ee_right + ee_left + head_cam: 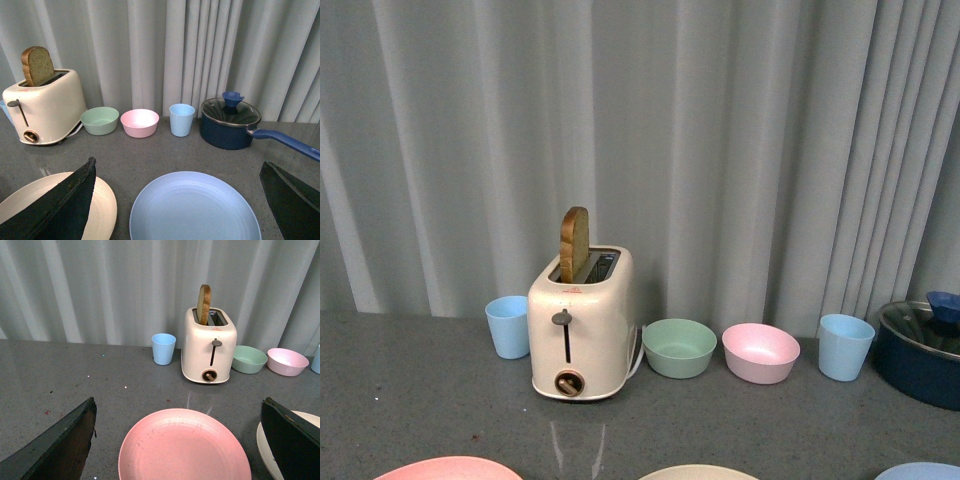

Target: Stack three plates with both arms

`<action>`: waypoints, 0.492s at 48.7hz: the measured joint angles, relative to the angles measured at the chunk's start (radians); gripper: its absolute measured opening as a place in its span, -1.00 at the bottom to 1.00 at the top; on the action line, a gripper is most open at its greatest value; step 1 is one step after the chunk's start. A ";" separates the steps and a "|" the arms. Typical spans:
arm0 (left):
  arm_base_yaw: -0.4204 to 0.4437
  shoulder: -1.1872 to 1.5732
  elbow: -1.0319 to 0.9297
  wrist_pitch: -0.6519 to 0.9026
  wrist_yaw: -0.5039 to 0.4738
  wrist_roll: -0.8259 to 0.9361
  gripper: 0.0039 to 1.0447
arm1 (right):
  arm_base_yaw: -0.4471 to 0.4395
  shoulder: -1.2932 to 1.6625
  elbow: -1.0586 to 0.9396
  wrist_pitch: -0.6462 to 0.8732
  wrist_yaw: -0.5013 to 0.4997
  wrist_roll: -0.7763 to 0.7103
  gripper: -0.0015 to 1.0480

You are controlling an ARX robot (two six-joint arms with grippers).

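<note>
Plates lie side by side along the near edge of the grey table (pixel 420 400), none stacked yet: the pink plate (pixel 184 447) to the left, the cream plate (pixel 102 206) in the middle, the blue plate (pixel 195 209) to the right. The left gripper (pixel 177 404) faces the pink one and the right gripper (pixel 177 165) the blue one, each with its fingers spread wide and nothing between them.

The step in hand looks like the first pick. It should go best one arm at a time, with the cream plate as base, since it lies between the two arms. Each shallow plate wants taking by its rim, one finger slipped under the lip, then carried level and set down centred.

The front view catches only the far rims of the plates at its lower edge and neither arm (the toaster (pixel 582 325) fills its middle instead). The wrist views give the pink and blue plates nearly whole. The right wrist view shows the saucepan (pixel 227 135), well behind the blue plate. In the left wrist view a finger covers most of the cream plate, so its gap to the pink plate is perhaps narrow.
</note>
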 joint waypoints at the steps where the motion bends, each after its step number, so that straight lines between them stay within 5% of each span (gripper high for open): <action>1: 0.000 0.000 0.000 0.000 0.000 0.000 0.87 | 0.000 0.000 0.000 0.000 0.000 0.000 0.86; 24: 0.000 0.000 0.000 0.000 0.000 0.000 0.87 | 0.000 0.000 0.000 0.000 0.000 0.000 0.86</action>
